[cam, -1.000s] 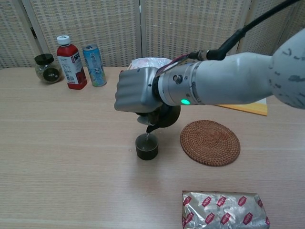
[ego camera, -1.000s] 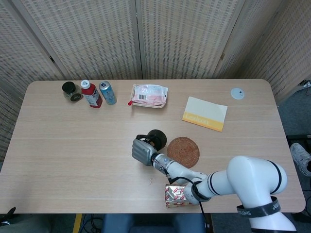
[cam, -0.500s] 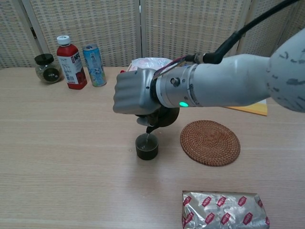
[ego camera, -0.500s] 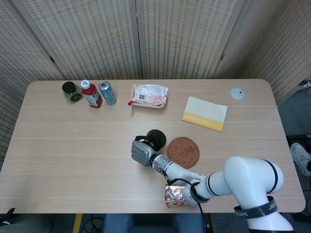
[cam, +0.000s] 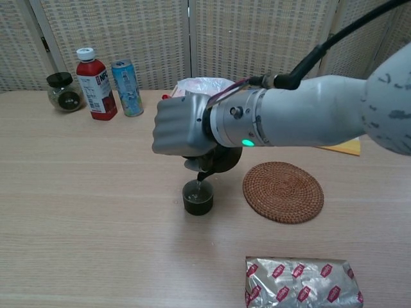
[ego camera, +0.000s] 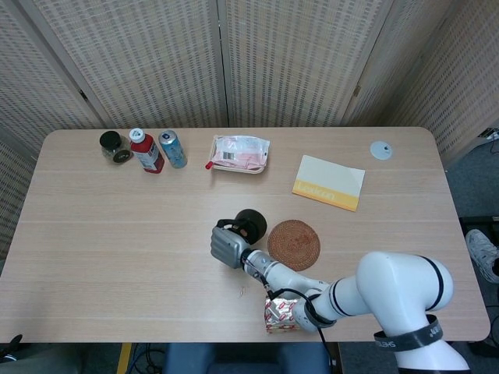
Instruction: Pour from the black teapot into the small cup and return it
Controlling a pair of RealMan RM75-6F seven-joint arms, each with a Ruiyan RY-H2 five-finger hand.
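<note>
My right hand [cam: 183, 125] [ego camera: 228, 245] grips the black teapot [cam: 221, 159] [ego camera: 251, 224] and holds it tilted above the table. Its spout points down over the small dark cup [cam: 198, 197], and a thin stream runs into the cup. In the head view the cup is hidden under the hand. To the right of the cup lies the round woven coaster [cam: 283, 191] [ego camera: 294, 244], with nothing on it. The tip of my left hand shows at the lower left edge of the head view.
A foil snack packet [cam: 300, 282] [ego camera: 281, 314] lies near the front edge. At the back left stand a dark jar [cam: 62, 92], a red bottle [cam: 94, 83] and a blue can [cam: 128, 87]. A plastic pouch [ego camera: 239, 153], a yellow booklet [ego camera: 328, 182] and a small white disc [ego camera: 380, 149] lie further back.
My right hand and the teapot have held almost still, drifting slightly left over the cup. The pouring stream continues.
</note>
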